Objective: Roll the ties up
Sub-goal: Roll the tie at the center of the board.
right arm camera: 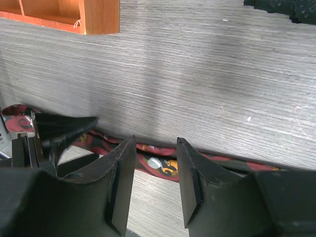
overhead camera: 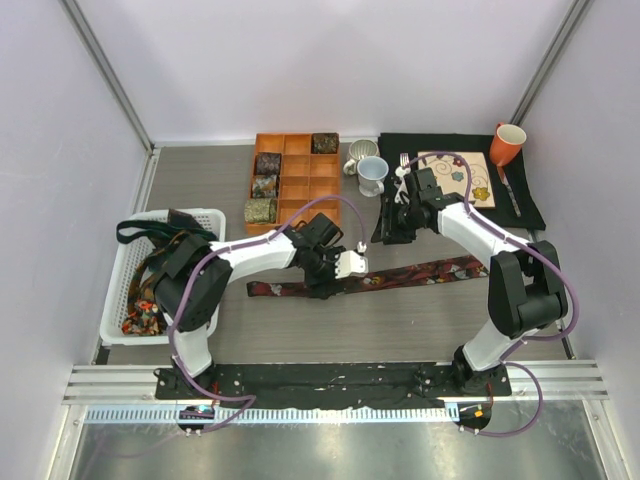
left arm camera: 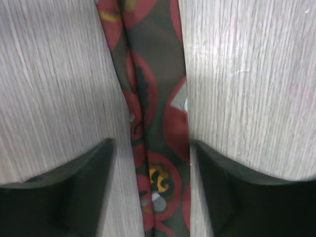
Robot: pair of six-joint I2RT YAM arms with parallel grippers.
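A maroon patterned tie (overhead camera: 420,272) lies flat and unrolled across the table's middle, running left to right. My left gripper (overhead camera: 323,284) is low over its left part. In the left wrist view the tie (left arm camera: 155,98) runs between my open fingers (left arm camera: 79,187), and the gripper (left arm camera: 151,146) holds nothing. My right gripper (overhead camera: 393,232) hovers just beyond the tie, open and empty. In the right wrist view the tie (right arm camera: 160,163) shows past the right gripper (right arm camera: 155,143). Several rolled ties (overhead camera: 262,186) sit in compartments of the orange organiser (overhead camera: 310,180).
A white basket (overhead camera: 215,217) at the left holds loose ties (overhead camera: 150,290). Two mugs (overhead camera: 371,173) stand beside the organiser. A black placemat (overhead camera: 440,143) at the back right carries a patterned tile (overhead camera: 455,176), fork, knife and an orange mug (overhead camera: 507,145).
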